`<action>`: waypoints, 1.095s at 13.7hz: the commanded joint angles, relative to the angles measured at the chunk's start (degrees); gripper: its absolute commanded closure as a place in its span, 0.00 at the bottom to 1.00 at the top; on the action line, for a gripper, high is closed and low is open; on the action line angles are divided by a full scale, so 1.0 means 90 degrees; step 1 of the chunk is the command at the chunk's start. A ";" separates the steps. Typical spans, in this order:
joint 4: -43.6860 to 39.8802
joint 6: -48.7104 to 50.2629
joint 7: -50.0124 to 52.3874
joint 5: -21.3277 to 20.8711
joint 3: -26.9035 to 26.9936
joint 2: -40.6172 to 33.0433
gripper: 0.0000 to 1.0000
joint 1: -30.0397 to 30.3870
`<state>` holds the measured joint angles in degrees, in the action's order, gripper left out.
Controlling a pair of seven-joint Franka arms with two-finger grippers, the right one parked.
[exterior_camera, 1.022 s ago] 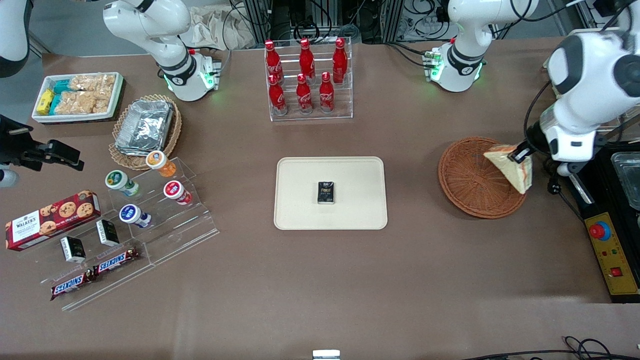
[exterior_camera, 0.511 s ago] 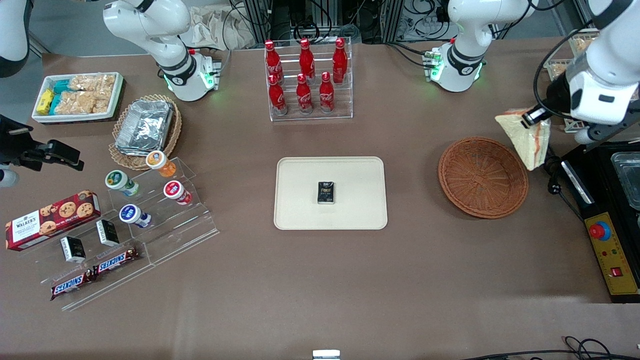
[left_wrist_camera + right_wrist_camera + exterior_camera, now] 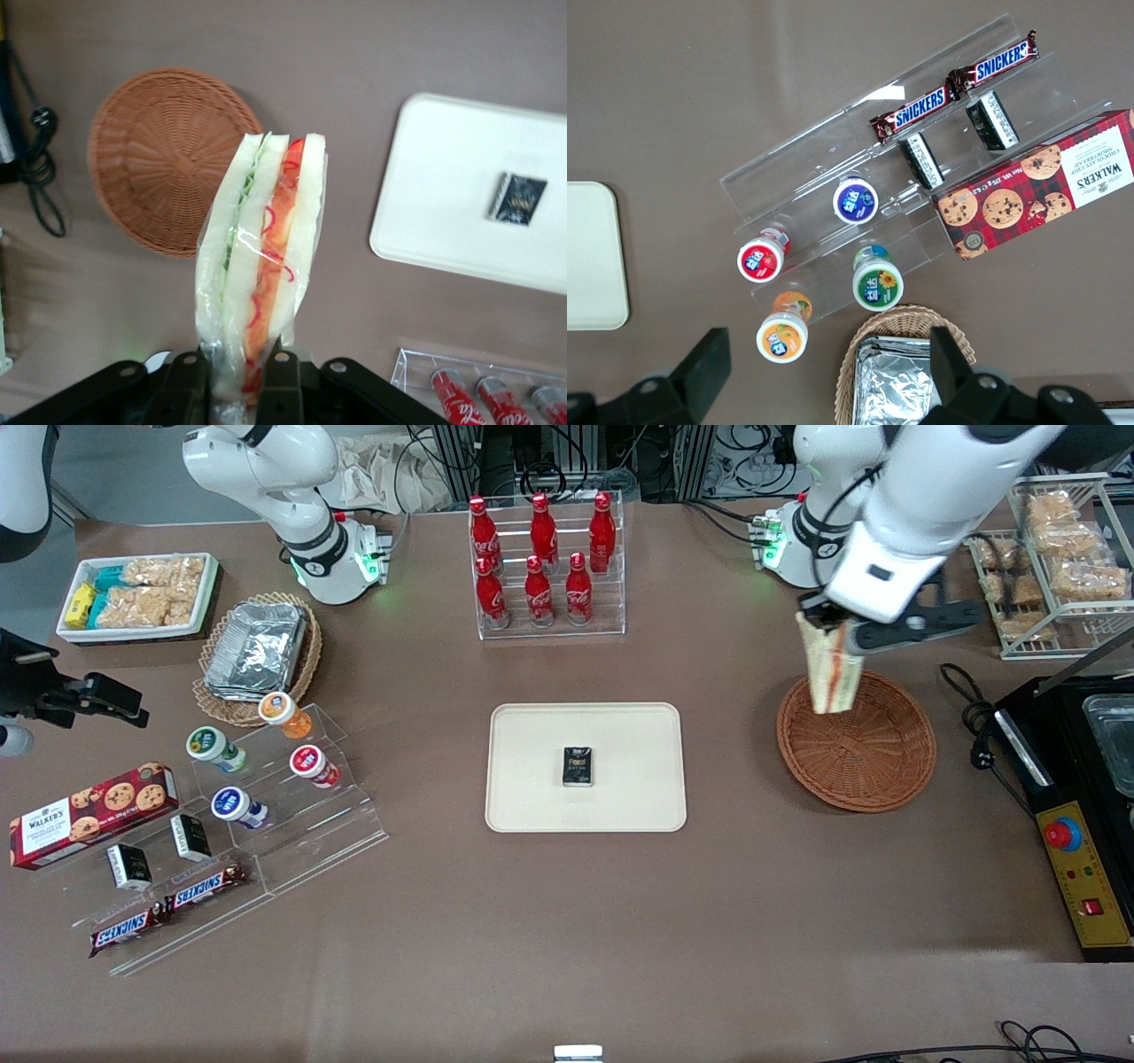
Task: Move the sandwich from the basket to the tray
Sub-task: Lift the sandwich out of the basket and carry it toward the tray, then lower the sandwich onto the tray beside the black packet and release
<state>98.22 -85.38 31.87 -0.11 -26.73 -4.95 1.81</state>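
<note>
Sandwich [image 3: 830, 671], a wrapped wedge of white bread with red and green filling, is hanging in the air, pinched at one end by the gripper [image 3: 824, 627] and pointing down toward the table. The fingers [image 3: 282, 379] are closing tightly on the wedge's narrow end, so the cut edge with its filling is facing the wrist camera. In the front view the sandwich is overlapping the rim of the basket [image 3: 856, 740] on the side farther from the camera, clearly lifted out of it. The basket is sitting empty toward the working arm's end of the table. The tray [image 3: 586, 767] is lying in the middle of the worktop, well apart from the basket, with a small dark packet [image 3: 578, 767] resting near its centre. Holding the wedge high probably lets it clear the basket rim on the way across; bare tray surface around the packet is offering room to set it down.
</note>
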 commanded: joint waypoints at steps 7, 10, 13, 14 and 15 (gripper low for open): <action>0.0823 -0.2347 0.0793 -0.0123 -0.0819 0.1348 1.00 -0.0229; 0.0844 -0.2885 0.1291 -0.0767 -0.0819 0.2071 1.00 -0.0542; 0.0854 -0.3336 0.1683 -0.1264 -0.0819 0.2667 1.00 -0.0796; 0.0854 -0.3433 0.1712 -0.1392 -0.0819 0.2824 1.00 -0.0845; 0.0854 -0.3608 0.1712 -0.1432 -0.0809 0.2970 1.00 -0.0875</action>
<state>106.98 -116.14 45.70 -10.87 -34.03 19.29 -5.28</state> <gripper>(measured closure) 0.797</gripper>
